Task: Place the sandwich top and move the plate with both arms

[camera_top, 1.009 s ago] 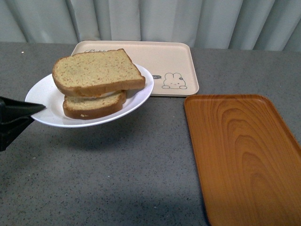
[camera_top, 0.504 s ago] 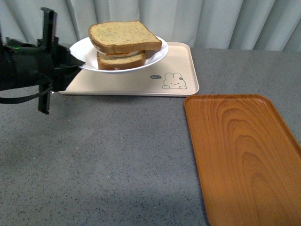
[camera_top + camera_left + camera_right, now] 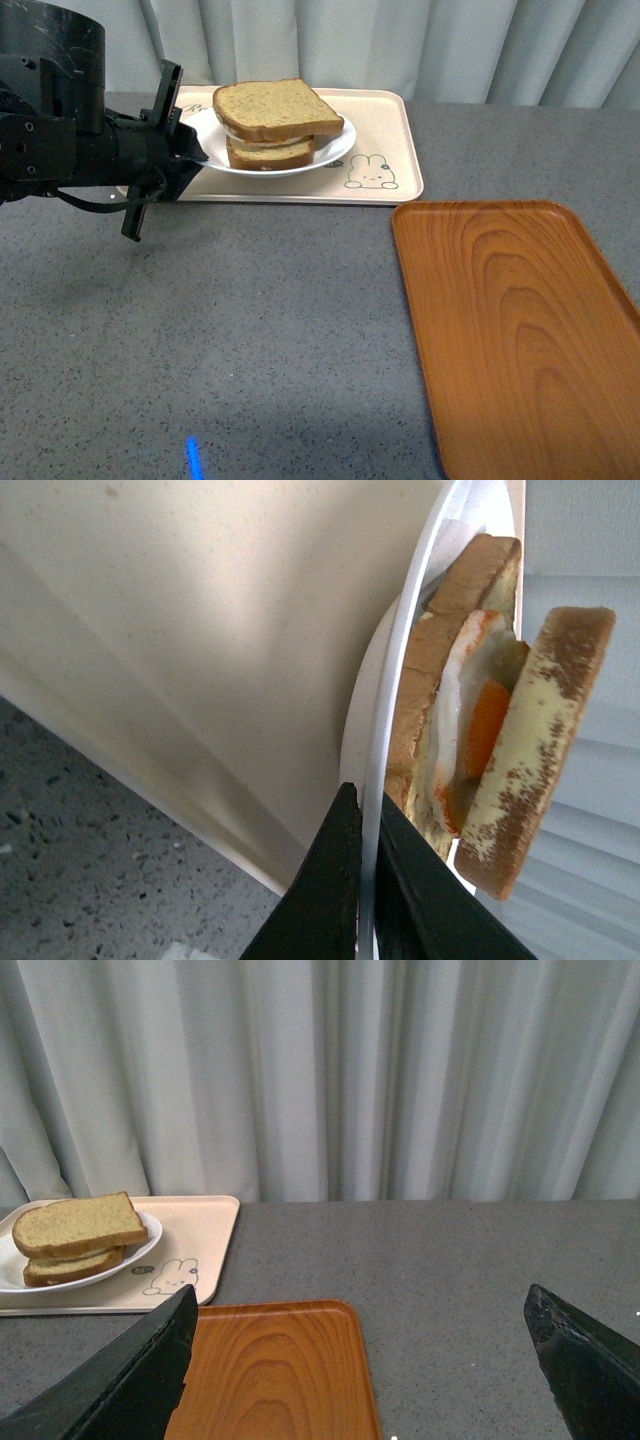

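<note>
Curtains [image 3: 400, 1070] back grey table [image 3: 250, 330]; left jaws pinch plate [image 3: 330, 150], right jaws spread.

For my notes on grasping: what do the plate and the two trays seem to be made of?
The plate: glossy white, thin-rimmed, probably ceramic or melamine. The beige tray: matte, printed rabbit, likely plastic. The orange tray: wood-grain pattern, smooth with rounded edges, so perhaps printed plastic, not real wood.
</note>
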